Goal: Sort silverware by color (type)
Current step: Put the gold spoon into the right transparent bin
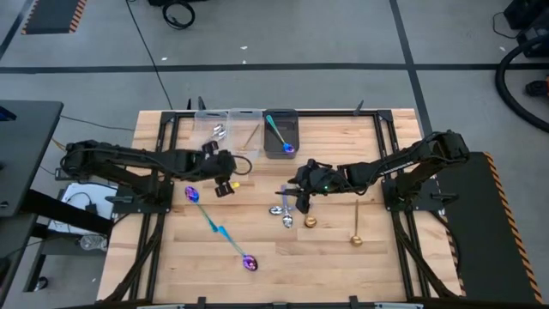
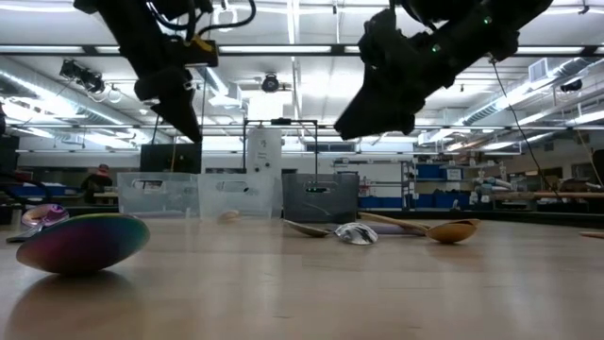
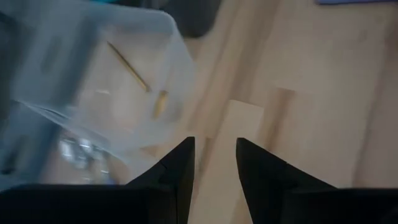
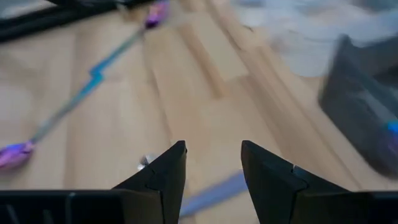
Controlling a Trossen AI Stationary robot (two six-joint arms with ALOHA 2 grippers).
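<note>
Three bins (image 1: 249,129) already hold spoons; we count six spoons (image 1: 287,219) left mid-surface; our left hand (image 1: 225,176) and right hand (image 1: 302,190) hover empty, fingers parted.

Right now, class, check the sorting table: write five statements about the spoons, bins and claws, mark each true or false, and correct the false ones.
1. The dark bin holds a teal-handled spoon. True.
2. The left claw grips a gold spoon. False: its open fingers hold nothing.
3. Two teal-handled spoons lie on the table. True.
4. All gold spoons are already binned. False: two gold spoons lie on the table.
5. The right claw is shut on a spoon. False: it is open and empty.
</note>
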